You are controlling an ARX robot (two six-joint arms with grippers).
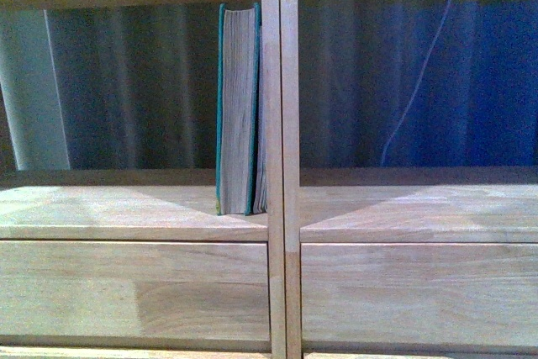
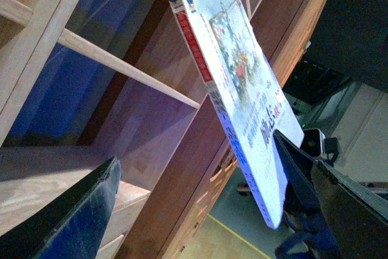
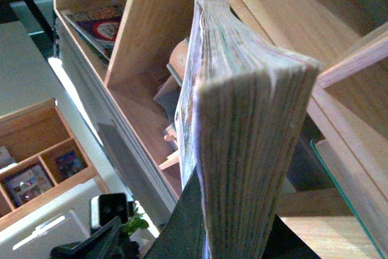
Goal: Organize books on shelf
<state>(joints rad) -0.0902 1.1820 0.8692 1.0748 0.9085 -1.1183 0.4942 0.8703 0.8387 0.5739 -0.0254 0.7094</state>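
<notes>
Paperback (image 2: 242, 89) and teal book (image 1: 238, 107) are in different places. The teal book stands upright on the pale wood shelf (image 1: 126, 208), in the open compartment of its left column. Its pale page edges face the front camera, and its right side is tight against the central divider (image 1: 280, 124). A thin grey strip shows between the book and the divider, but I cannot tell whether it is shadow or another cover. The right-hand compartment holds nothing that shows, and a blue folded backdrop (image 1: 479, 81) hangs behind both. Plain drawer fronts (image 1: 134, 287) sit just below the shelf board. The paperback is off the shelf and in the air. In the right wrist view it is seen edge-on, page edges (image 3: 254, 150) toward the camera, with the right fingers (image 3: 182, 228) closed on its near end, one on each side. In the left wrist view it appears tilted, showing its red-striped spine and its picture cover. The left fingers (image 2: 79, 216) are spread wide. One dark finger is clear of the cover near the book's lower end, and the other is well apart from the spine. Behind it run pale shelf boards and a darker brown cabinet panel (image 2: 200, 168).
</notes>
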